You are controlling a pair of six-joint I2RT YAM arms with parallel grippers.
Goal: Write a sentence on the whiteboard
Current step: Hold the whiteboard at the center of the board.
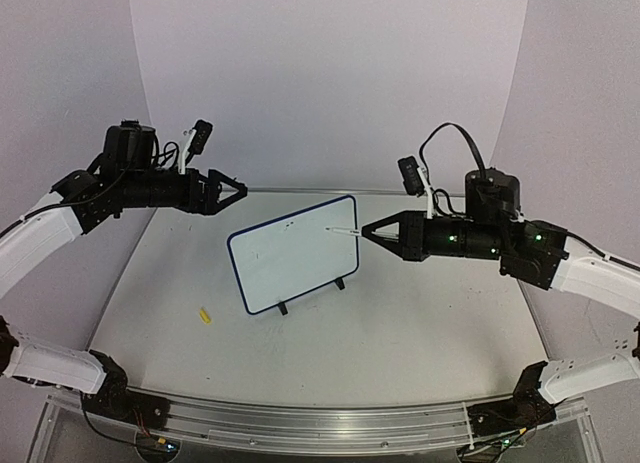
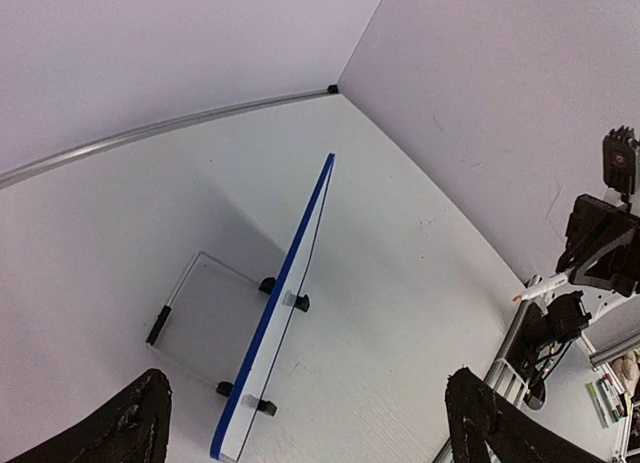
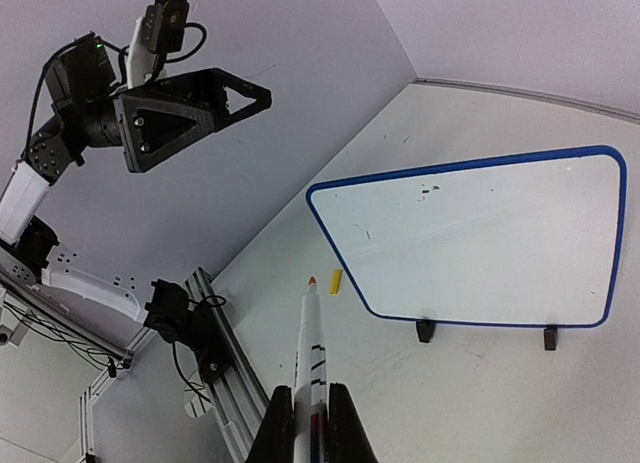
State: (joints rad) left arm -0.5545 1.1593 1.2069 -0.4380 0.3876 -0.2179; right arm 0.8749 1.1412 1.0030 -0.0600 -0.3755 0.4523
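Note:
The whiteboard (image 1: pixel 290 255) stands on two black feet in the middle of the table, with a dark blue frame. It shows edge-on in the left wrist view (image 2: pixel 285 318) and face-on in the right wrist view (image 3: pixel 480 243). No sentence shows on it, only a few tiny dark specks. My right gripper (image 1: pixel 368 233) is shut on a white marker (image 1: pixel 345 231), whose uncapped tip is near the board's upper right corner. In the right wrist view the gripper (image 3: pixel 312 395) holds the marker (image 3: pixel 313 333) short of the board. My left gripper (image 1: pixel 235 191) hovers open and empty to the left of the board.
A small yellow marker cap (image 1: pixel 204 316) lies on the table left of the board's front and also shows in the right wrist view (image 3: pixel 336 280). A metal rail (image 1: pixel 300 418) runs along the near edge. White walls curve round the back.

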